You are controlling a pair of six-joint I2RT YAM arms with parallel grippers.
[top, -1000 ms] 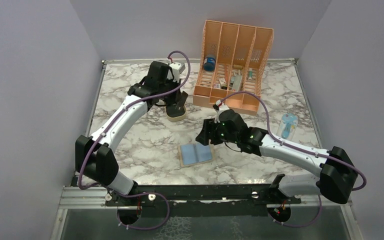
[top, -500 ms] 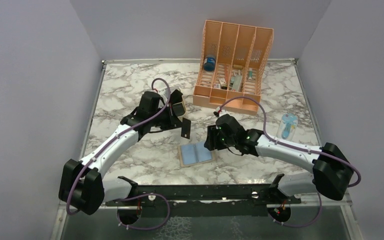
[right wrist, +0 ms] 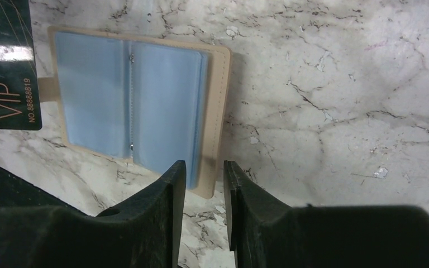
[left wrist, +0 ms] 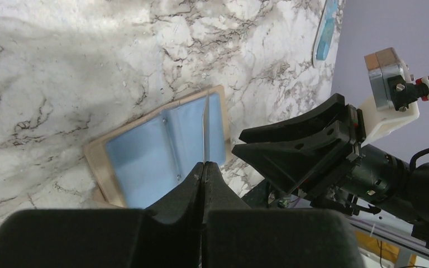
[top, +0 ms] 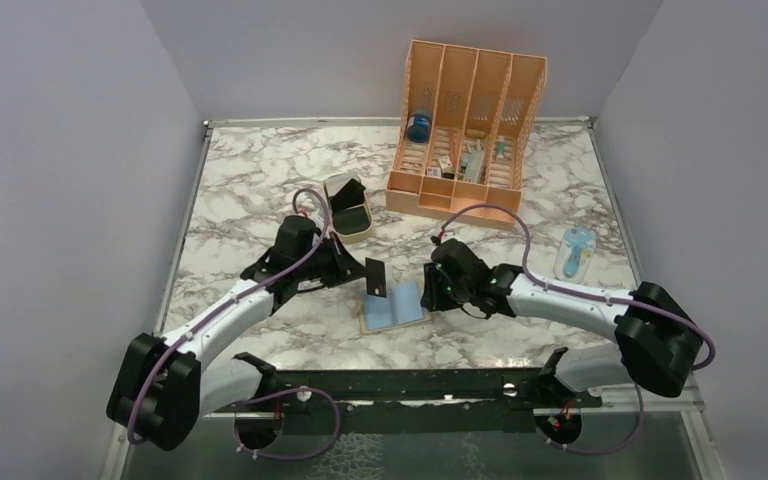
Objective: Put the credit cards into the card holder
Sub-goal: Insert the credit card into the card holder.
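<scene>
The card holder (top: 395, 308) lies open on the marble table, light-blue pockets up; it also shows in the left wrist view (left wrist: 156, 153) and the right wrist view (right wrist: 128, 100). My left gripper (top: 364, 273) is shut on a black credit card (top: 376, 279) and holds it upright just above the holder's left half. The card shows edge-on in the left wrist view (left wrist: 206, 125), and its "VIP" face shows in the right wrist view (right wrist: 4, 78). My right gripper (right wrist: 204, 167) is open with a narrow gap, low at the holder's right edge (top: 428, 290).
A tan oval tray (top: 348, 212) with something dark inside stands behind the left gripper. A big orange slotted organizer (top: 465, 130) holding small items stands at the back. A light-blue object (top: 575, 250) lies at the right.
My left arm has come back from the tan tray to the card holder, carrying the black card. My right gripper has shifted slightly nearer, staying at the holder's right edge.
</scene>
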